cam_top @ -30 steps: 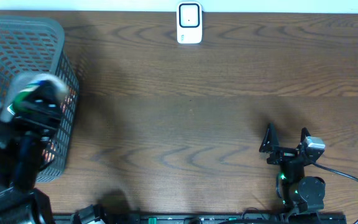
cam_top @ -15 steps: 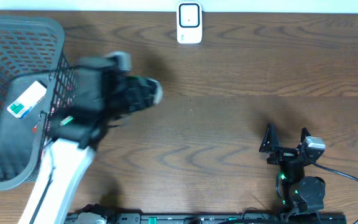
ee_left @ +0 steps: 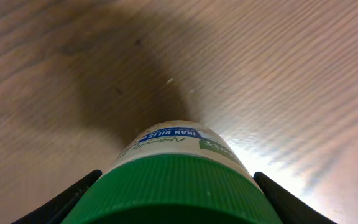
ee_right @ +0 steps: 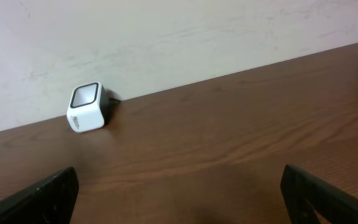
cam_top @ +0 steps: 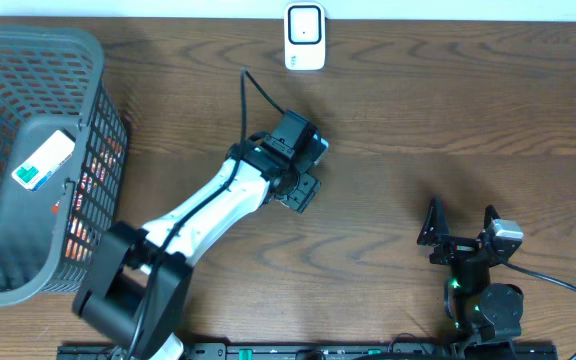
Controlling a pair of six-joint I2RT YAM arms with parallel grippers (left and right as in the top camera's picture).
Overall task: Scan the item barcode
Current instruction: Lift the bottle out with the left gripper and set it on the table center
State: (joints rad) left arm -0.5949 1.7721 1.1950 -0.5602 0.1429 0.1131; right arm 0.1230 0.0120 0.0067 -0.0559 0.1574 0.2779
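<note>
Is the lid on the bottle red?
No, the left wrist view shows the bottle closed with a green ribbed lid.

Grey mesh basket point(cam_top: 28, 75), upper left of frame, on brown wood table point(cam_top: 448, 120). White-and-green box point(cam_top: 43, 160) lying inside.

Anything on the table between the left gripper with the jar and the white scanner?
Nothing: the overhead view shows only bare table between the left gripper, holding the jar, and the scanner.
</note>
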